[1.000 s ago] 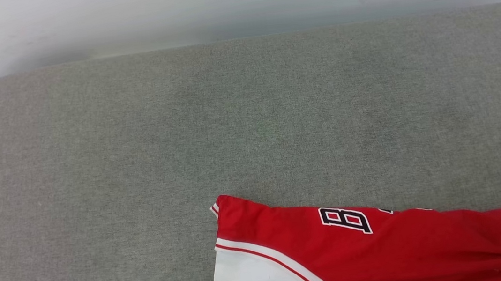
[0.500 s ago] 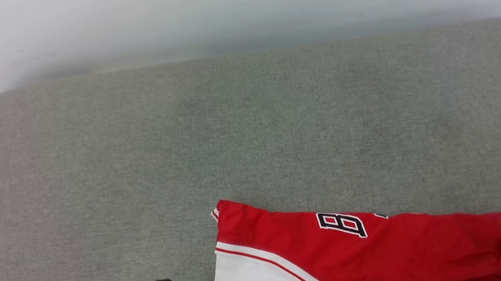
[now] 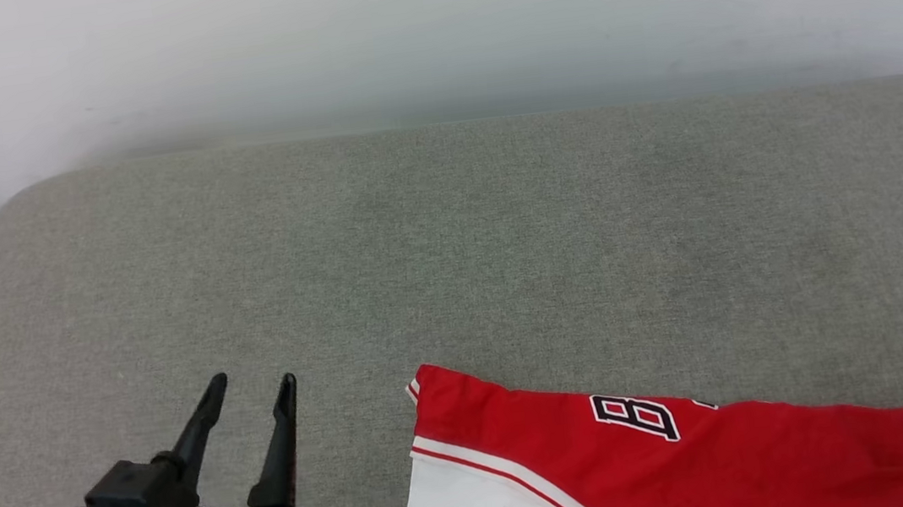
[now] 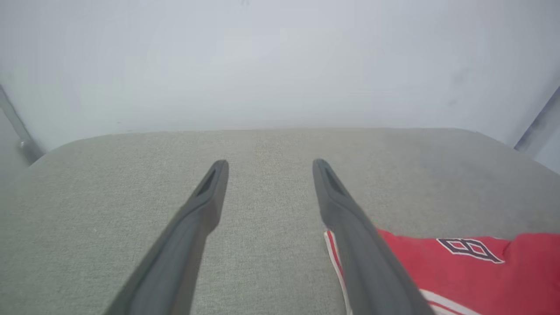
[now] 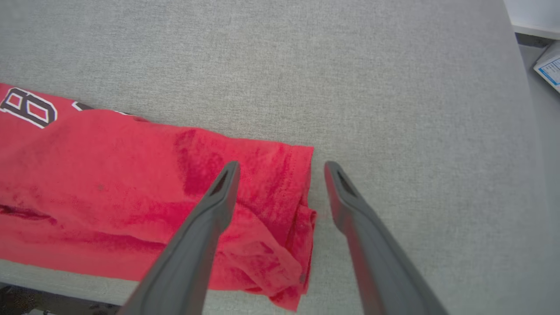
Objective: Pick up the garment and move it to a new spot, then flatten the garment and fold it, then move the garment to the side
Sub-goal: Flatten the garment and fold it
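**Item:** garment point(image 3: 696, 464), red jersey, lying as a long band on the grey fabric surface point(image 3: 451, 245).
**Position:** white-sleeved end just right of the left end effector point(image 3: 252, 381); bunched hem end under the right end effector point(image 5: 282, 166).
**Long axis:** runs from one end effector to the other, with the sleeve end pointing left.
**End effectors:** both spread wide and empty.
**Step:** probably flattening, ahead of folding.
**Next:** calls for a grip at the right end only, pulling the rumpled hem taut.

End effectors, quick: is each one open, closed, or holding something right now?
Left end effector: open, empty, beside the red jersey shirt with white sleeves.
Right end effector: open, empty, over that shirt's end.
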Motion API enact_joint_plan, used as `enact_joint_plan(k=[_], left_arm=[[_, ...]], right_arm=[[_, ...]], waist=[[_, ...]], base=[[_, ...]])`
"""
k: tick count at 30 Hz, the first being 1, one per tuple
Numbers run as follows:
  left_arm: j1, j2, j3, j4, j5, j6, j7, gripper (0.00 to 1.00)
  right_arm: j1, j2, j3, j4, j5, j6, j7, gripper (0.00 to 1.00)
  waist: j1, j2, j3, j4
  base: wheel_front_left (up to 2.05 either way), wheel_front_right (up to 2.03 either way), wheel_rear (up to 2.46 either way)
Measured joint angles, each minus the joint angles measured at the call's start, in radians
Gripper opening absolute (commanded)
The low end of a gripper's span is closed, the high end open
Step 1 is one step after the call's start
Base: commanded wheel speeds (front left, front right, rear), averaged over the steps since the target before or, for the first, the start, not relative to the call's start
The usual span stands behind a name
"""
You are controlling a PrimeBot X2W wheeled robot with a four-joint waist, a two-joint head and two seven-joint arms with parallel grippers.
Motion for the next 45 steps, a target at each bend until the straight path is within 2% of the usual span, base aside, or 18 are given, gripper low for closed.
enact_joint_plan(k=[4,7,14,17,18,21,25,32,33,34,35,39,45], left_arm=[[0.050,-0.092,0.169,-0.058,0.095,-0.022,-0.004,1.00],[0.118,-0.147,0.258,-0.069,0.174,-0.064,-0.004,1.00],[0.166,-0.250,0.407,-0.068,0.309,-0.178,-0.004,1.00],[0.166,-0.298,0.447,-0.065,0.341,-0.228,-0.004,1.00],[0.165,-0.335,0.476,-0.051,0.367,-0.278,-0.004,1.00],[0.158,-0.369,0.503,-0.036,0.392,-0.319,-0.004,1.00],[0.147,-0.405,0.530,-0.017,0.421,-0.360,-0.004,1.00],[0.140,-0.448,0.558,0.009,0.460,-0.398,-0.004,1.00],[0.140,-0.452,0.561,0.012,0.464,-0.403,-0.004,1.00],[0.140,-0.455,0.565,0.015,0.467,-0.405,-0.004,1.00],[0.140,-0.465,0.572,0.021,0.474,-0.414,-0.004,1.00],[0.144,-0.471,0.580,0.032,0.485,-0.422,-0.004,1.00],[0.147,-0.474,0.576,0.036,0.492,-0.426,-0.004,1.00]], right_arm=[[0.036,0.063,-0.064,0.005,-0.053,0.000,0.034,1.00],[0.054,0.113,-0.112,0.023,-0.059,0.000,0.039,1.00],[0.062,0.172,-0.198,0.119,-0.088,0.000,0.016,1.00],[0.050,0.188,-0.204,0.158,-0.085,0.000,0.007,1.00],[0.034,0.198,-0.199,0.197,-0.069,0.000,-0.003,1.00],[0.023,0.193,-0.187,0.231,-0.049,0.000,-0.012,1.00],[0.017,0.187,-0.159,0.266,0.005,-0.007,-0.023,1.00],[0.013,0.161,-0.083,0.295,0.081,-0.014,-0.064,1.00],[0.011,0.156,-0.074,0.301,0.087,-0.014,-0.069,0.94],[0.007,0.153,-0.066,0.307,0.094,-0.014,-0.073,0.37],[-0.002,0.147,-0.037,0.315,0.113,-0.015,-0.095,0.00],[-0.018,0.144,0.004,0.334,0.129,-0.007,-0.151,0.00],[-0.051,0.129,-0.037,0.373,0.114,0.001,-0.194,0.00]], waist=[[0.0001,0.0000,0.007,0.012],[0.0001,0.0000,0.013,0.021],[0.0000,0.0000,0.045,0.043],[0.0001,0.0000,0.062,0.052],[0.0001,0.0000,0.079,0.060],[0.0001,0.0000,0.090,0.070],[0.0000,0.0000,0.097,0.083],[0.0000,0.0000,0.093,0.092],[0.0000,0.0000,0.091,0.092],[-0.0001,0.0000,0.090,0.091],[0.0000,0.0000,0.085,0.086],[0.0000,0.0000,0.063,0.073],[0.0000,0.0000,0.048,0.059]], base=[[0.00,0.00,0.00],[0.00,0.00,0.00],[0.00,0.00,0.00],[0.00,0.00,0.00],[0.00,0.00,0.00],[0.00,0.00,0.00],[0.00,0.00,0.00],[0.00,0.00,0.00],[0.00,0.00,0.00],[0.00,0.00,0.00],[0.00,0.00,0.00],[0.00,0.00,0.00],[0.00,0.00,0.00]])
